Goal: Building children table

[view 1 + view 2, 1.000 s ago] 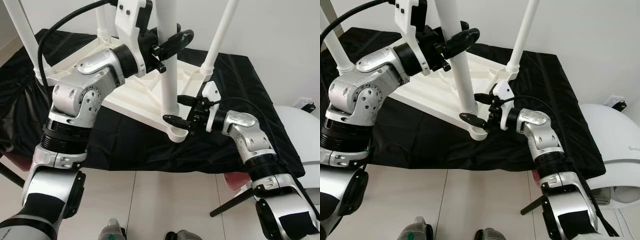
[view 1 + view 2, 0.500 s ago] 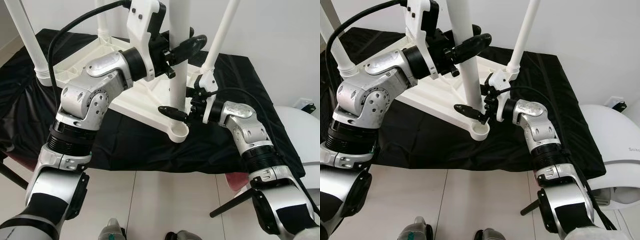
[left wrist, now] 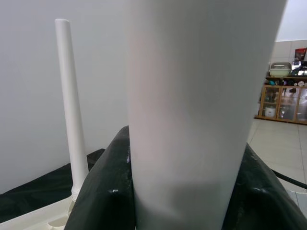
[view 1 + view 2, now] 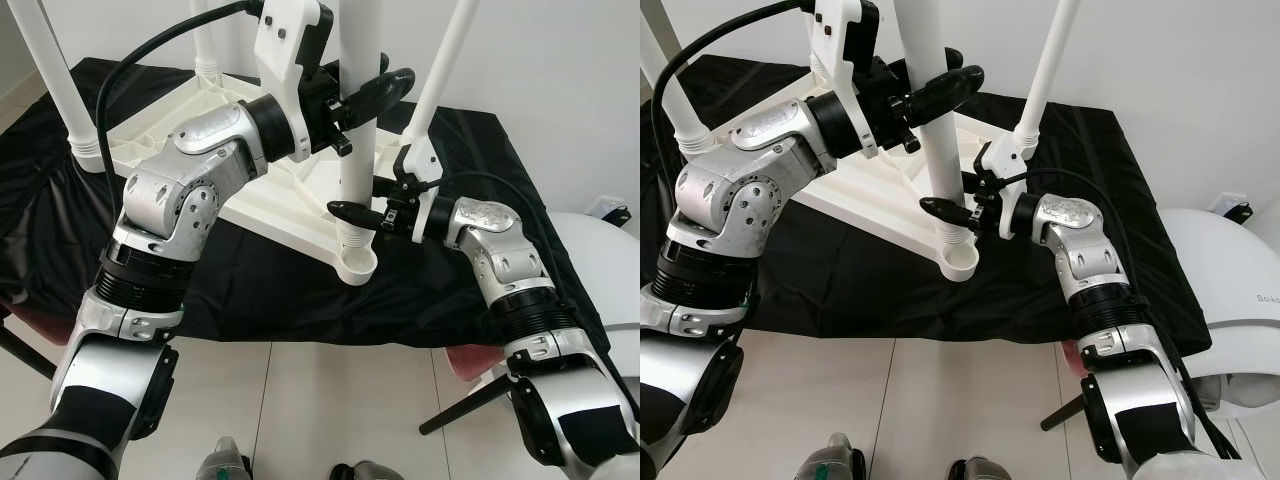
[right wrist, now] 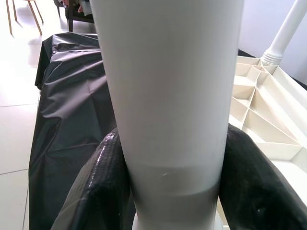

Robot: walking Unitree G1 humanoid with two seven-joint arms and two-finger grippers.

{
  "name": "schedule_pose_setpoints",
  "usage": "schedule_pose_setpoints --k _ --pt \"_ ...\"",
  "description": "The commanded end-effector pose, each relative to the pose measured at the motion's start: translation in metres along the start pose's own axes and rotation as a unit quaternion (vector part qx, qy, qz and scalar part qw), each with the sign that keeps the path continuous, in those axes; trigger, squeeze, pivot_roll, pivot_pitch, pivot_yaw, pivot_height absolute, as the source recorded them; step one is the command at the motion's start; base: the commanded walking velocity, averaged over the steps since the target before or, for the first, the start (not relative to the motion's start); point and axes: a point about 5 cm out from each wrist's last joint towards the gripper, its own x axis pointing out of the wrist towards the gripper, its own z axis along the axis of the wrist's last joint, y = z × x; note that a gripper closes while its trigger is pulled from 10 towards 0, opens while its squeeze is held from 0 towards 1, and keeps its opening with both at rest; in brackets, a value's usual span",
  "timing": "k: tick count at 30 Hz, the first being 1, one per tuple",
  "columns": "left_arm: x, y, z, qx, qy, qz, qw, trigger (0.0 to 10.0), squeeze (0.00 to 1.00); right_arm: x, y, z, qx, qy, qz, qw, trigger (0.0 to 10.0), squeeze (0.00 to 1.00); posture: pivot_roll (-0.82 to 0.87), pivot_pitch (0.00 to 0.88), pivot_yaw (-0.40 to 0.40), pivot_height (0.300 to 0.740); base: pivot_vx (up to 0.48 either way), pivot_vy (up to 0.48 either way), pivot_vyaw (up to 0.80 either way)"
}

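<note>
An upturned white children's table top (image 4: 200,140) lies on a surface draped in black cloth (image 4: 470,190), with three white legs already standing upright at its far corners; the fourth leg (image 4: 355,150) is held just above the near corner socket (image 4: 357,262), its ribbed end apparently not yet seated. The left end effector (image 4: 355,95) is clenched around that leg high up, and the right end effector (image 4: 362,205) grips it low, just above the socket; judging from this, only seating the last leg and turning the table over remain.
</note>
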Motion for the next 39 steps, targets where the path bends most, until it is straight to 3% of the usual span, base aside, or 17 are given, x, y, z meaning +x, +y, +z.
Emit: schedule_pose_setpoints --k 1,2,3,4,16,17,19,20,27,28,29,39 --pt "0.0031 -0.0108 0.0045 0.01 -0.008 -0.081 0.997 10.0 0.0 -0.0047 -0.0046 0.0022 -0.005 0.0 -0.01 1.0 4.7 0.0 0.03 0.005 -0.065 0.74 0.0 0.0 0.0" --pt "0.0033 -0.011 0.0041 0.009 -0.008 -0.081 0.997 10.0 0.0 -0.0047 -0.0047 0.0025 -0.005 0.0 -0.01 1.0 6.2 0.0 0.03 0.005 -0.065 0.74 0.0 0.0 0.0" --pt "0.0033 -0.011 0.0041 0.009 -0.008 -0.081 0.997 10.0 0.0 -0.0047 -0.0047 0.0025 -0.005 0.0 -0.01 1.0 6.2 0.0 0.03 0.005 -0.065 0.74 0.0 0.0 0.0" --pt "0.0034 -0.0113 0.0038 0.008 -0.008 -0.082 0.997 10.0 0.0 -0.0045 -0.005 0.003 -0.007 0.0 -0.01 1.0 9.9 0.0 0.03 0.006 -0.065 0.74 0.0 0.0 0.0" --pt "0.0037 -0.0138 0.0025 0.008 -0.007 -0.088 0.996 10.0 0.0 -0.0024 -0.0063 0.0065 -0.018 -0.006 -0.006 1.0 10.0 0.0 0.04 0.007 -0.066 0.74 0.0 0.0 0.0" --pt "0.0037 -0.0141 0.0025 0.009 -0.007 -0.089 0.996 10.0 0.0 -0.0025 -0.0061 0.0066 -0.018 -0.006 -0.005 1.0 4.7 0.0 0.04 0.007 -0.066 0.74 0.0 0.0 0.0" --pt "0.0036 -0.0143 0.0025 0.009 -0.008 -0.09 0.996 10.0 0.0 -0.0026 -0.0059 0.0066 -0.018 -0.006 -0.004 1.0 4.7 0.0 0.04 0.007 -0.065 0.74 0.0 0.0 0.0" --pt "0.0035 -0.0146 0.002 0.009 -0.007 -0.09 0.996 10.0 0.0 -0.0034 -0.0049 0.0065 -0.017 -0.009 0.0 1.0 0.0 0.0 0.04 0.009 -0.065 0.74 0.0 0.0 0.0" --pt "0.0036 -0.0147 0.0015 0.009 -0.004 -0.09 0.996 10.0 0.0 -0.0039 -0.005 0.0064 -0.017 -0.009 -0.002 1.0 0.0 0.0 0.04 0.009 -0.065 0.74 0.0 0.0 0.0" --pt "0.0038 -0.0151 0.0017 0.002 -0.007 -0.093 0.996 10.0 0.0 -0.0036 -0.0055 0.0059 -0.017 -0.007 -0.006 1.0 10.0 0.0 0.04 0.01 -0.065 0.74 0.0 0.0 0.0" --pt "0.0037 -0.0145 0.0028 -0.014 -0.013 -0.093 0.996 10.0 1.0 -0.0032 -0.0063 0.005 -0.017 -0.003 -0.01 1.0 10.0 0.0 0.03 0.011 -0.064 0.74 0.0 0.0 0.0" --pt "0.0017 -0.0076 0.0085 -0.037 -0.024 -0.075 0.996 10.0 1.0 -0.0023 -0.008 0.0018 -0.014 0.002 -0.024 1.0 10.0 0.0 0.04 0.007 -0.063 0.74 0.0 0.0 0.0"
